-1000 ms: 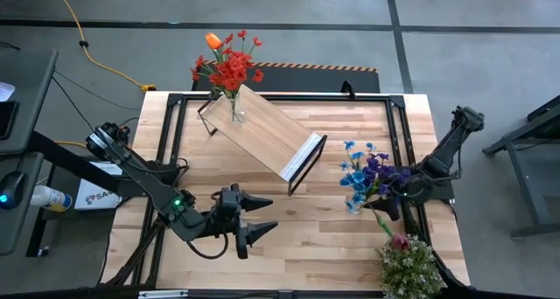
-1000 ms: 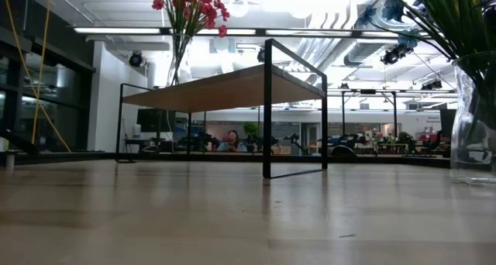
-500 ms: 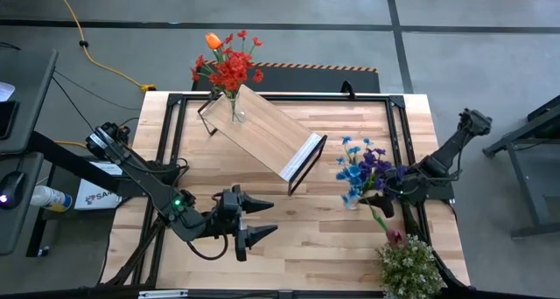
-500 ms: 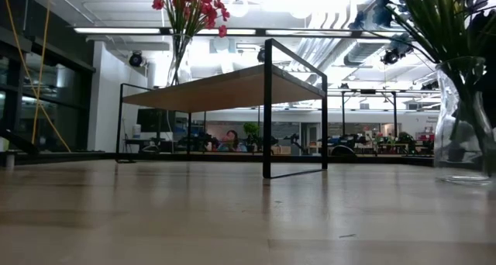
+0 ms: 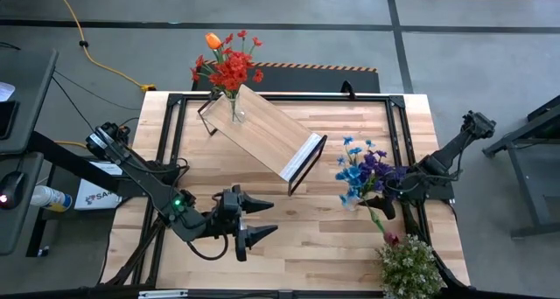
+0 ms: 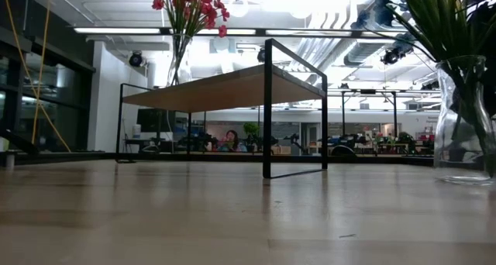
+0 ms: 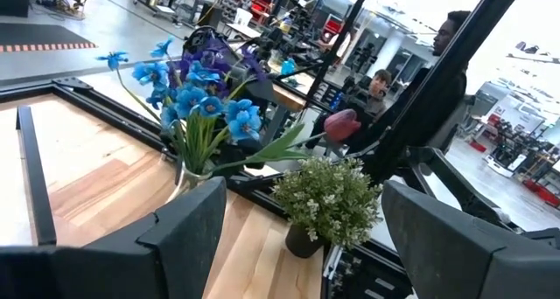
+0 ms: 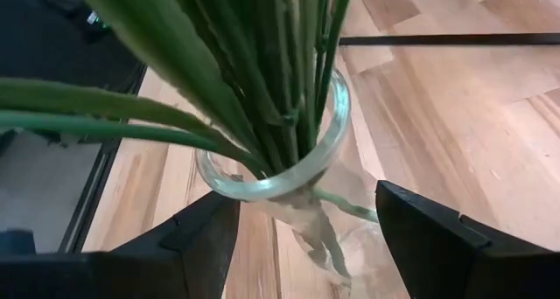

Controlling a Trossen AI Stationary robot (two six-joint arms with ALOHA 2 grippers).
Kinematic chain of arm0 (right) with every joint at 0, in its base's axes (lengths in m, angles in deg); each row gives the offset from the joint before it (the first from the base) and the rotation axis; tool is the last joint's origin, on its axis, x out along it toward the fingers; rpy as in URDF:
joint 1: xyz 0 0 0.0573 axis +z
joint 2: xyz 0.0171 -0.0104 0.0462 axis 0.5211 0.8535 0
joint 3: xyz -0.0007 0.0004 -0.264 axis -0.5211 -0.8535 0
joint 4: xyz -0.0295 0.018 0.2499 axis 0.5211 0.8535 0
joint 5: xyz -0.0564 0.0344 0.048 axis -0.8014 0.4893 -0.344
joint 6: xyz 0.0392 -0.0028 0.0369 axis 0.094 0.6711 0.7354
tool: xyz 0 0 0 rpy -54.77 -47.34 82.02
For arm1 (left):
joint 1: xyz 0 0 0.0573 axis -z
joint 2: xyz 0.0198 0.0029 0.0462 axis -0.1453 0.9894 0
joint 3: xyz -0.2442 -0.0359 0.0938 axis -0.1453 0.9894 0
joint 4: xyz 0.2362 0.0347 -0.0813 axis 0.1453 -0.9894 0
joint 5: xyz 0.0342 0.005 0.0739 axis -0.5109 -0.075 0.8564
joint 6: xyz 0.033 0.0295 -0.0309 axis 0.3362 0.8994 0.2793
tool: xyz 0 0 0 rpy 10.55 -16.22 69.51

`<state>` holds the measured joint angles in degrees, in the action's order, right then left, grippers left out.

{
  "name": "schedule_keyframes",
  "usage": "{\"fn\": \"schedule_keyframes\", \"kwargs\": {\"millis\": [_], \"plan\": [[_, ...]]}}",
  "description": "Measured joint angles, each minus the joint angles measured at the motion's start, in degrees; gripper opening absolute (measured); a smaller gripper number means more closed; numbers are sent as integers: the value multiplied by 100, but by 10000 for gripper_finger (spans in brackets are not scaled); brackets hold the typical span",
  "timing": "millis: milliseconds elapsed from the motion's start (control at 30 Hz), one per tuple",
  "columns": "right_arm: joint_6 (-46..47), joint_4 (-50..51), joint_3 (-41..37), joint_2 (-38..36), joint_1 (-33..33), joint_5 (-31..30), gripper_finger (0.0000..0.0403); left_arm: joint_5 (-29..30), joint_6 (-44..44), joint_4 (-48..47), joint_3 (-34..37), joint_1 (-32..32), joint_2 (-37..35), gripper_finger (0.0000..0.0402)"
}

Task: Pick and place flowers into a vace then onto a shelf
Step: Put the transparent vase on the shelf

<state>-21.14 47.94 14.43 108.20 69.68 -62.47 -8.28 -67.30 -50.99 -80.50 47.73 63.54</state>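
One glass vase of red flowers (image 5: 229, 69) already stands on the shelf (image 5: 262, 133). The right claw (image 8: 302, 238) has its fingers spread either side of the neck of the second vase (image 8: 280, 172), holding blue and purple blooms (image 5: 363, 170), on the desk (image 5: 332, 238) right of the shelf. The step in hand looks like gripping this vase; next the claw must clench and lift. The left claw (image 5: 260, 220) waits released
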Motion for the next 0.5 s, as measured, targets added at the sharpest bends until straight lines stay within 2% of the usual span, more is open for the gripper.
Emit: {"fn": "schedule_keyframes", "kwargs": {"millis": [500], "plan": [[-269,-7,0,0,-17,42,257,2,-2,-4,0,0,2,337]]}}
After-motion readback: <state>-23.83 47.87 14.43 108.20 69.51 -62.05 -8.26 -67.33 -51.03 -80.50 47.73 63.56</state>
